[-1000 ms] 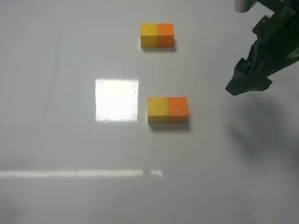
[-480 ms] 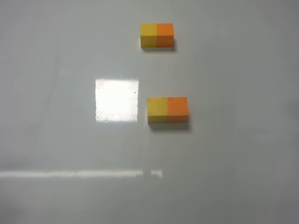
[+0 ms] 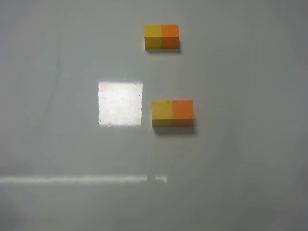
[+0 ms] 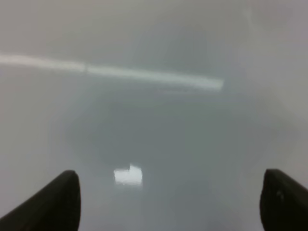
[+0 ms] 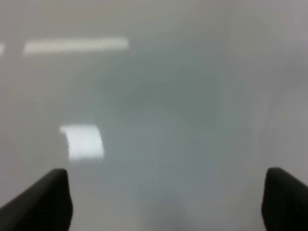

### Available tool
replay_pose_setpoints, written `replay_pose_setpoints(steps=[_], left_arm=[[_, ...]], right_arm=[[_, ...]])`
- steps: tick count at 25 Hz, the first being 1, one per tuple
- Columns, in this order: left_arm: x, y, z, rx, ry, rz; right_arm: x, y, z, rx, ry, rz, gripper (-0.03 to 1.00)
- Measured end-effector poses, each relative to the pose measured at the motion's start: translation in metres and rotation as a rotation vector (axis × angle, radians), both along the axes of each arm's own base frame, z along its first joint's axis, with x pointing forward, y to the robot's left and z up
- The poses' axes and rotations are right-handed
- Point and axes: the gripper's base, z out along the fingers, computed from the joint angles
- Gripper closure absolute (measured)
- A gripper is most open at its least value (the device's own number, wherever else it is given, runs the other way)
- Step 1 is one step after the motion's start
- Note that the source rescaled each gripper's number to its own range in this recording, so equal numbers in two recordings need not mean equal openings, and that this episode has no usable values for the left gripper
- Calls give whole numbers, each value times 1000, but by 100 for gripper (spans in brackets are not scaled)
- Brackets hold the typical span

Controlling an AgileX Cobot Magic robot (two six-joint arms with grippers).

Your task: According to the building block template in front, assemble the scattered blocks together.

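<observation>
The template bar [image 3: 161,36], one yellow and one orange cube joined, lies at the far middle of the white table. Nearer, the mustard-yellow cube [image 3: 162,112] and the orange cube [image 3: 183,112] sit side by side and touching, yellow on the left, orange on the right. Neither arm shows in the exterior high view. The left gripper [image 4: 168,202] is open and empty over bare table in the left wrist view, with fingertips [image 4: 53,202] wide apart. The right gripper [image 5: 166,202] is open and empty too, with fingertips [image 5: 43,199] wide apart. No block shows in either wrist view.
A bright square glare patch [image 3: 120,103] lies left of the two joined cubes. A thin bright streak [image 3: 82,179] runs across the near part of the table. The table surface [image 3: 250,159] is plain white.
The right arm, which was at the far right edge one second ago, has left the exterior high view. The blocks have not moved.
</observation>
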Motion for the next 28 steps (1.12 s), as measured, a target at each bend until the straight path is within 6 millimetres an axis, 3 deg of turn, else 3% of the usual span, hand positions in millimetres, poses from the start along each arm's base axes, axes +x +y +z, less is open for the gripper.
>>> replay_pose_setpoints(steps=[8, 28], left_arm=[[0, 0, 0, 0, 0, 0], [0, 0, 0, -1, 0, 1]], right_arm=[[-37, 5, -27, -19, -192, 3, 17], [-33, 4, -30, -30, -248, -10, 18]])
